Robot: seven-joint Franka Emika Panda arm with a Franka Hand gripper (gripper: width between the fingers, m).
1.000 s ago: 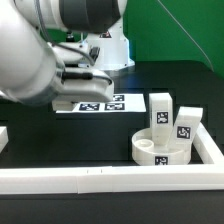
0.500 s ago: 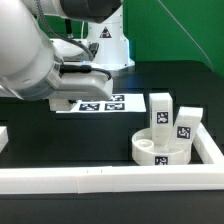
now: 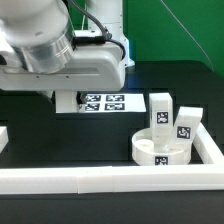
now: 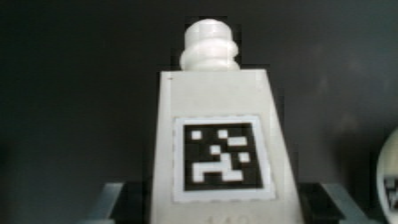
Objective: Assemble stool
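Pincer point(image 4: 222, 203): closed on the wide end of one leg point(image 4: 217, 130), with a grey finger point(image 4: 121, 200) seen at each side. The leg's tag is turned toward the wrist camera. In the exterior view the pincer is partly hidden by the arm point(image 3: 60, 60). The seat point(image 3: 160, 153) is found at the exterior view's right, near the rail point(image 3: 214, 150). A second leg point(image 3: 160, 110) and a third leg point(image 3: 186, 122) are stood at the seat, one upright and one leaning.
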